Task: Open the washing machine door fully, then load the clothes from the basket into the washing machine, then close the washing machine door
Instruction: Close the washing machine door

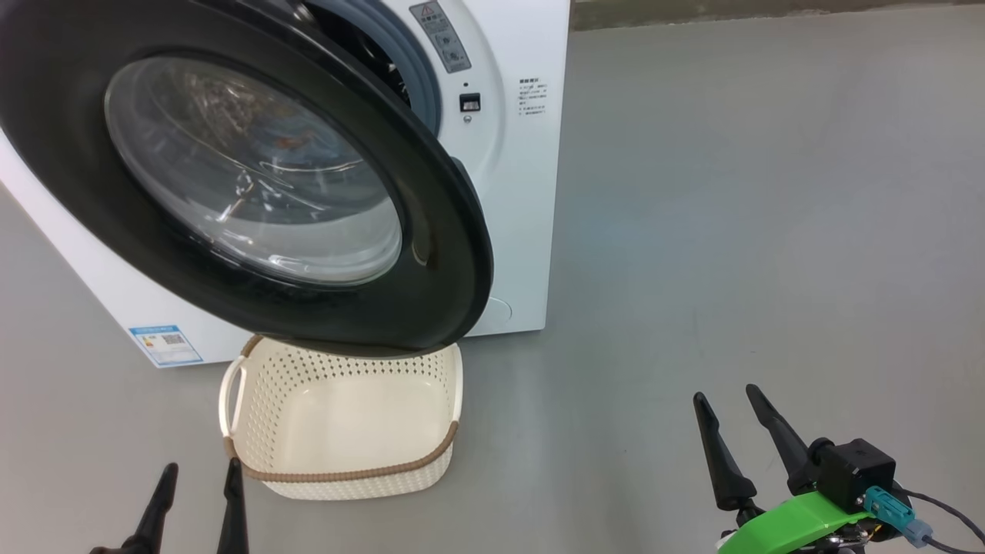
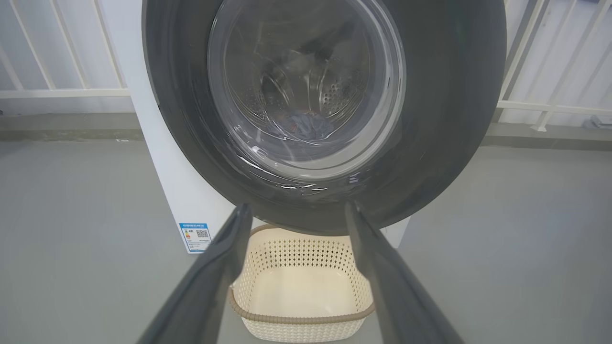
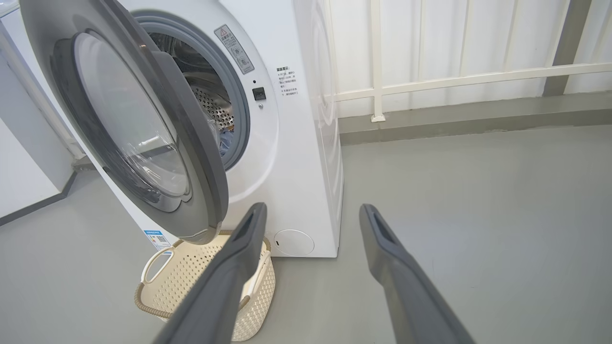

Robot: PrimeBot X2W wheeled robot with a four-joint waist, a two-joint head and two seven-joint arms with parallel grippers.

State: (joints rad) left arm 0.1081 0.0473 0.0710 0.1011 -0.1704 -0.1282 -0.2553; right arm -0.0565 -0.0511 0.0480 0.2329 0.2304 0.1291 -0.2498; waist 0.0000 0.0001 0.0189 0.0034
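A blue garment (image 2: 306,125) lies in the washing machine drum (image 3: 210,102); the basket (image 1: 354,471) shows its bare bottom; left gripper (image 1: 202,463) and right gripper (image 1: 724,392) gape wide.

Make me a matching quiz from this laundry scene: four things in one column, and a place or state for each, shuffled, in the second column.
Column A
1. door
2. basket
3. clothes
4. sticker

Column B
a. inside the drum
b. low on the washer's front
c. empty, on the floor
d. swung out, part open

Pairs: 1-d; 2-c; 3-a; 4-b
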